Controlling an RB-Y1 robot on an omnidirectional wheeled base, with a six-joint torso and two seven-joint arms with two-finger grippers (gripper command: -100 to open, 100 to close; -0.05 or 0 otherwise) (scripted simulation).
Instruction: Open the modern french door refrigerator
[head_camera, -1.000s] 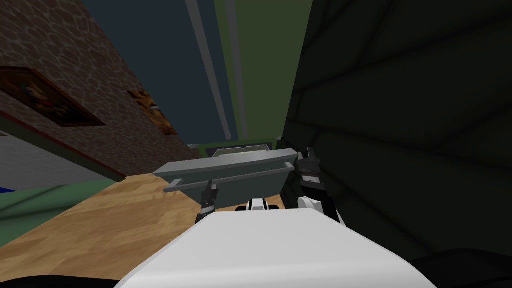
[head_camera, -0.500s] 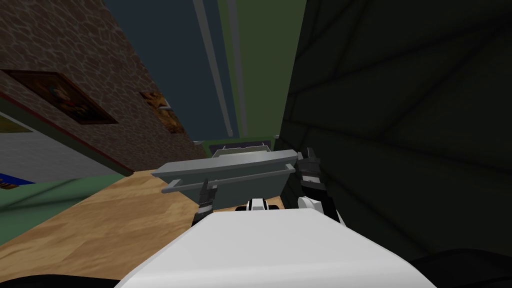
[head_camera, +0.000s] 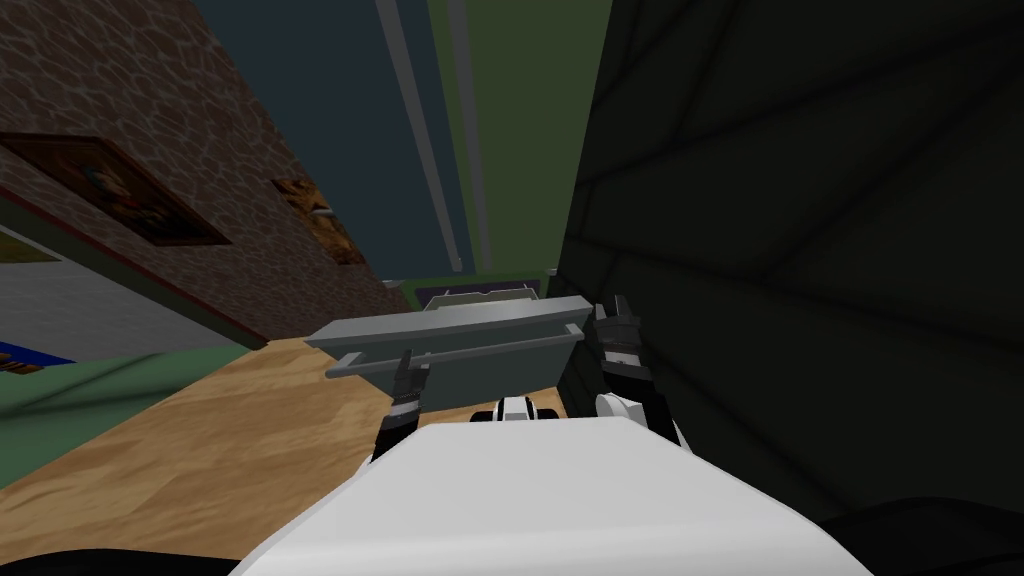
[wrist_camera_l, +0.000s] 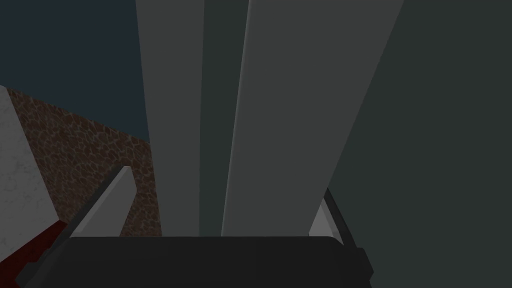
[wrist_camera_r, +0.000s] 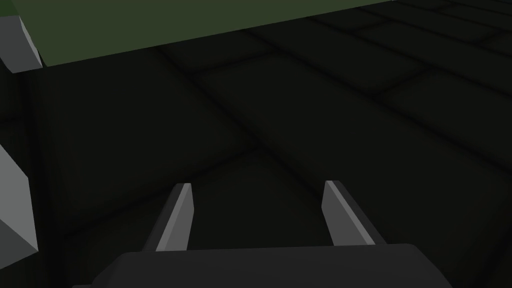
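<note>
You have the left gripper (wrist_camera_l: 226, 180) with fingers spread. A grey bar (wrist_camera_l: 280, 125) runs between them, and one finger (wrist_camera_l: 107, 202) stands clear of it with stone wall in the gap. The head view shows what the bar belongs to: the drawer handle (head_camera: 480, 347) on the refrigerator (head_camera: 330, 150)'s grey bottom drawer (head_camera: 500, 380), which is pulled out. Tall doors with long handles rise beyond the jaws.

You have the right gripper (wrist_camera_r: 259, 184) with fingers apart and empty, facing a dark tiled wall (wrist_camera_r: 350, 100). In the head view it sits just past the drawer's end.

Room: wooden floor (head_camera: 220, 440), brown stone wall (head_camera: 200, 100), framed pictures (head_camera: 110, 190).
</note>
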